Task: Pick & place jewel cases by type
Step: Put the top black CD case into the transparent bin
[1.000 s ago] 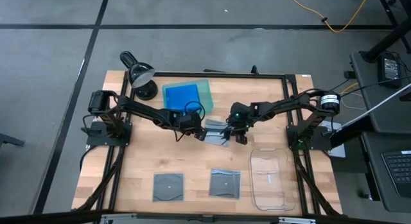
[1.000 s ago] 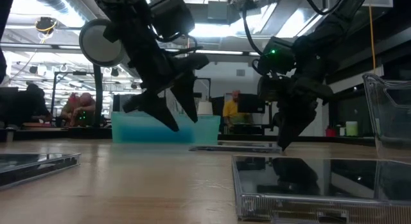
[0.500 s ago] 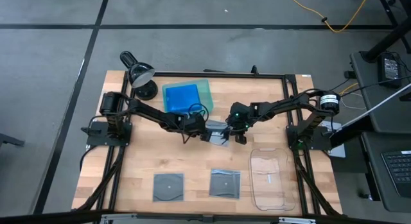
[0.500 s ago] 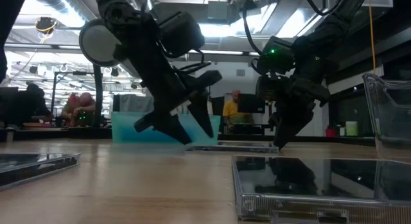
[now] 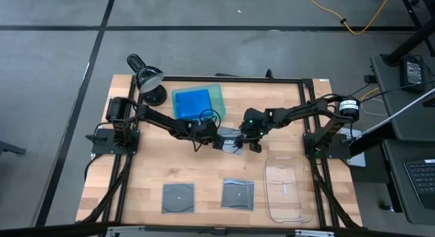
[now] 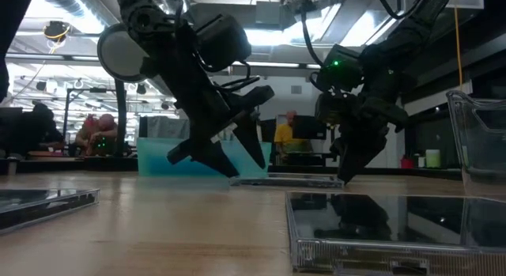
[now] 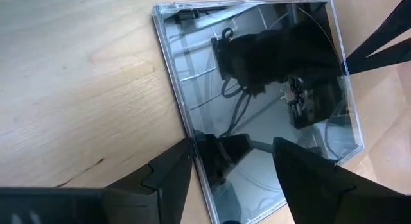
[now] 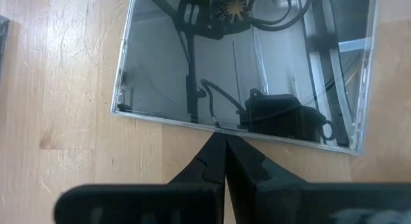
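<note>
A grey-clear jewel case (image 5: 233, 142) lies flat on the wood at mid table, between my two grippers; it also shows in the low view (image 6: 288, 181). My left gripper (image 5: 219, 138) is open at the case's left side: in its wrist view one finger (image 7: 173, 172) stands over the wood beside the case's edge and the other (image 7: 308, 172) over the case's top (image 7: 257, 89). My right gripper (image 5: 253, 143) is shut at the case's right side. Two more grey-clear cases (image 5: 178, 196) (image 5: 238, 193) lie near the front edge. Blue cases (image 5: 192, 101) lie in the green tray (image 5: 219, 93). My left gripper comes slanting down from the table's left; one finger stands at the case's edge (image 7: 192, 147). Whether either finger touches the case, I cannot tell. My right gripper meets the case's right edge (image 8: 218, 128) with its shut fingertips (image 8: 224, 139), slanting down from the right. The case lies flat on the table.
A clear plastic tray (image 5: 285, 191) stands at the front right, close to my right gripper. A black lamp (image 5: 149, 81) stands at the far left corner. Bare wood lies between the mid-table case and the two front cases.
My left gripper has gone toward the table's right and down, from beside the green tray to the case's left edge, staying open. The case has stayed where it was. My right gripper has kept shut at the case's right edge.
</note>
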`<state>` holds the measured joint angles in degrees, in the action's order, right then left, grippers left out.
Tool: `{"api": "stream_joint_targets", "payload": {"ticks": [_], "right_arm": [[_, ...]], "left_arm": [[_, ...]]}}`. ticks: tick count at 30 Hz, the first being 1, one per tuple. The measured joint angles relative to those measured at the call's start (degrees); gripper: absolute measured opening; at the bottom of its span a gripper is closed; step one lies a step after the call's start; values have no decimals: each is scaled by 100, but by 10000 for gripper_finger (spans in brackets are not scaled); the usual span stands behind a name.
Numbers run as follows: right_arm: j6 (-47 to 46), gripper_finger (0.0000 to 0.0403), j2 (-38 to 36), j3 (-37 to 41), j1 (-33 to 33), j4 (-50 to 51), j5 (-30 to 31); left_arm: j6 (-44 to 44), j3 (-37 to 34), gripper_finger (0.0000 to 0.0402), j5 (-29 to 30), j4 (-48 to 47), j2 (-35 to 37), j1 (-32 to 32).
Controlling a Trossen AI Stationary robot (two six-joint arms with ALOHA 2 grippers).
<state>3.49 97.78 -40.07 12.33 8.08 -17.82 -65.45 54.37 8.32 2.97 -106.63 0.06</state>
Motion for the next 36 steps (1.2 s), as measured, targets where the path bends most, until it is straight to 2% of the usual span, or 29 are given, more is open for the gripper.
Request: {"api": "stream_joint_targets", "payload": {"ticks": [22, 29, 36], "right_arm": [[118, 10, -2, 2, 3, -7, -28], [138, 10, -2, 2, 3, -9, -31], [151, 10, -2, 2, 3, -11, -31]], "left_arm": [[181, 1, 207, 4, -149, 623, -56], [349, 48, 207, 276, -2, 941, -82], [351, 75, 207, 263, 148, 1022, -88]]}}
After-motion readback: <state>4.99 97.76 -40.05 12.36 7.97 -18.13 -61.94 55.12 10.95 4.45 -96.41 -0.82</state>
